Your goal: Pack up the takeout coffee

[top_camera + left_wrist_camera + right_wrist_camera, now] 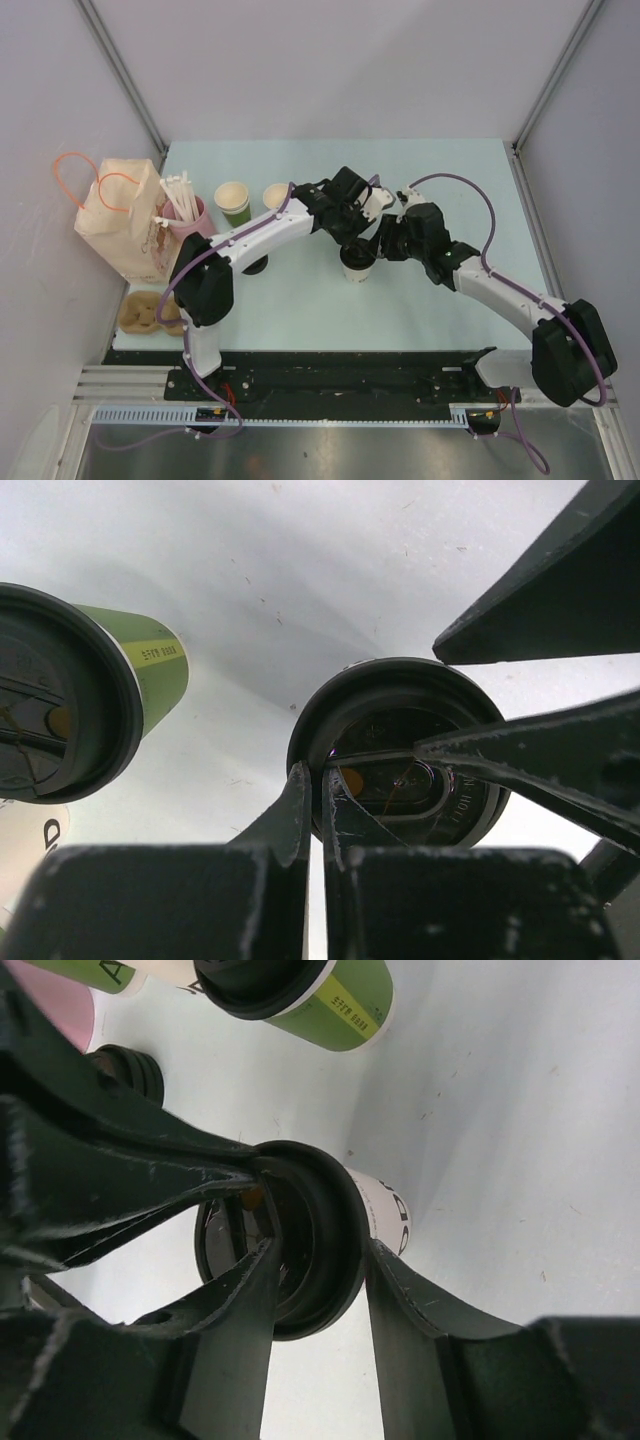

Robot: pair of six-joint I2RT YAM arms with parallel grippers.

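At the centre of the pale table (430, 190), the right gripper (320, 1285) is closing at the edge of the white cup's lid. The left gripper (312, 780), jaws together, is touching its tip to that cup's black lid (390, 685). The lidded green cup (150, 665) is standing apart, to the far left.

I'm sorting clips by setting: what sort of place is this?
Likely a lab test cell staged for takeout packing: bare grey partition walls, pale tabletop, beige paper bag with orange handles.

Soft overhead light is brightening the pale tabletop (300, 165), casting faint shadows; close-up fingers (290, 825) are blurring in wrist views.
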